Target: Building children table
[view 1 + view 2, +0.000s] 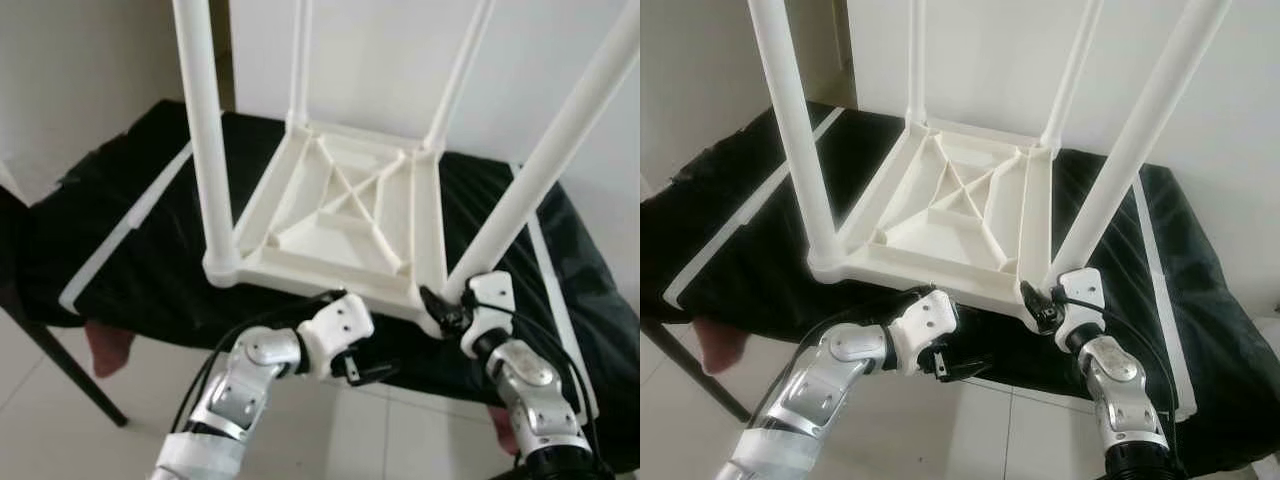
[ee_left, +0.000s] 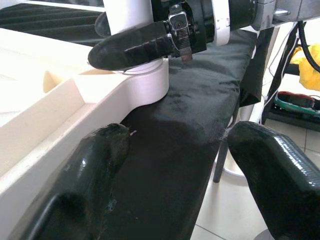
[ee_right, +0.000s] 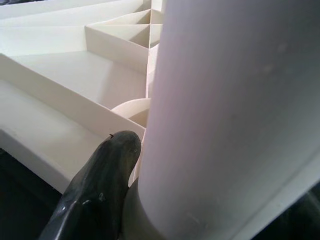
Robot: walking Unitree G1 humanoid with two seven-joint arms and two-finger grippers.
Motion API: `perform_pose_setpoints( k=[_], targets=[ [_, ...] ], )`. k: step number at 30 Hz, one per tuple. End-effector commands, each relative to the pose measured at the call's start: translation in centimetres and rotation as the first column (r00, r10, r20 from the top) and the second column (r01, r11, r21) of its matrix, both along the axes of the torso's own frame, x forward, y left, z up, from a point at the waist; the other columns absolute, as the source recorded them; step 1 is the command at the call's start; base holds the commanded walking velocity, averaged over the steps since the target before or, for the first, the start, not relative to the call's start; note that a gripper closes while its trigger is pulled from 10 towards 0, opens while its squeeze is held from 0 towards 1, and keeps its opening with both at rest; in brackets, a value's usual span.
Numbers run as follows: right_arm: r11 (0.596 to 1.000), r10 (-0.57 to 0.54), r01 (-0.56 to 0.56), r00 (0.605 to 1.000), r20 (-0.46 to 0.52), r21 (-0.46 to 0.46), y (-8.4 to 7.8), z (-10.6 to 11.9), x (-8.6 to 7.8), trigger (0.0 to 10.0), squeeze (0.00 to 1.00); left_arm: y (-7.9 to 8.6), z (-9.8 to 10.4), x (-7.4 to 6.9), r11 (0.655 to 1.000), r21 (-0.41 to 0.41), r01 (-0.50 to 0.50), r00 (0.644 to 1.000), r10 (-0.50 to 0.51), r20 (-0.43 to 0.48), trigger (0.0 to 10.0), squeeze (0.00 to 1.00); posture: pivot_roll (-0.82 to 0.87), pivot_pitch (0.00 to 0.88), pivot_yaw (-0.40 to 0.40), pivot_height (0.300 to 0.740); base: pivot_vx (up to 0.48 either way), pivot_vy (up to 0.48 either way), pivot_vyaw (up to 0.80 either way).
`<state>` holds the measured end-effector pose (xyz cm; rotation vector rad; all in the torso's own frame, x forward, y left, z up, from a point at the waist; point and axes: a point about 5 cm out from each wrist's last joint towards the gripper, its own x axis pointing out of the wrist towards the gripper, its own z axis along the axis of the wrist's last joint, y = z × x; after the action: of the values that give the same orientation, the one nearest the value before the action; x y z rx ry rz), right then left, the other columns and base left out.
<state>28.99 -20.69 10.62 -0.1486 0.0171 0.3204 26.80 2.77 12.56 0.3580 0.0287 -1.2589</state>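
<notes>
- Fingers (image 2: 270, 165) of the left gripper (image 1: 365, 370) are spread apart and hold nothing; 1 finger lies against the near edge of the white table top (image 1: 340, 215), the other hangs beyond the counter edge over the tiled floor (image 1: 60, 430).
- Fingers (image 3: 100, 190) of the right gripper (image 1: 440, 305) sit on the base of the near right leg (image 1: 550, 150), at its corner socket. In the right wrist view 1 finger touches the leg where it enters the socket. In the left wrist view a finger of that gripper lies across the same leg just above the socket collar. The fingers close on this leg.
- The children table lies upside down on the counter (image 1: 130, 200), which is covered with black sheeting. Its ribbed underside faces up.
- 4 white legs stand upright in the corner sockets: the near left leg (image 1: 205, 130), the near right leg, and 2 far legs (image 1: 300, 60).
- The near right corner of the table top sits at the front edge of the counter, at the right gripper.
- A flat white strip (image 1: 125, 225) lies on the black sheeting to the left of the table top, and another white strip (image 1: 555, 290) lies along the right side.
</notes>
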Motion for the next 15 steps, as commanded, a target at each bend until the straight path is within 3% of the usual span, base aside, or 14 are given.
perform_pose_setpoints(
  k=[1,5,6,11,15],
  targets=[
    [1.000,0.003,-0.002,0.999,-0.036,0.002,-0.3,-0.6,-0.1,0.0,0.00,0.1,0.1,0.8,0.987,-0.026,-0.161,0.985,0.162,0.056,10.0,0.00,0.04,0.006,-0.084,0.740,0.000,0.000,0.00],
    [1.000,-0.011,0.012,0.999,-0.037,0.024,-0.3,-0.7,0.0,0.0,0.00,0.0,0.1,0.7,0.988,-0.022,-0.156,0.986,0.157,0.057,10.0,0.00,0.04,0.005,-0.079,0.740,0.000,0.000,0.00],
    [0.999,-0.020,0.021,0.999,-0.037,0.036,-0.2,-0.6,0.1,10.0,0.00,0.0,0.1,0.8,0.988,-0.021,-0.154,0.986,0.155,0.057,10.0,0.00,0.04,0.006,-0.078,0.740,0.000,0.000,0.00],
    [0.997,-0.041,0.042,0.999,-0.031,0.056,0.2,-0.5,0.0,10.0,0.00,0.0,0.1,0.8,0.989,-0.022,-0.147,0.988,0.148,0.051,10.0,0.00,0.04,0.004,-0.077,0.740,0.000,0.000,0.00],
    [0.988,-0.126,0.128,0.992,-0.023,0.085,0.7,-0.4,-0.5,10.0,0.00,-0.1,0.1,0.9,0.989,-0.022,-0.147,0.988,0.148,0.051,10.0,0.00,0.03,0.004,-0.069,0.740,0.000,0.000,0.00]
  ],
)
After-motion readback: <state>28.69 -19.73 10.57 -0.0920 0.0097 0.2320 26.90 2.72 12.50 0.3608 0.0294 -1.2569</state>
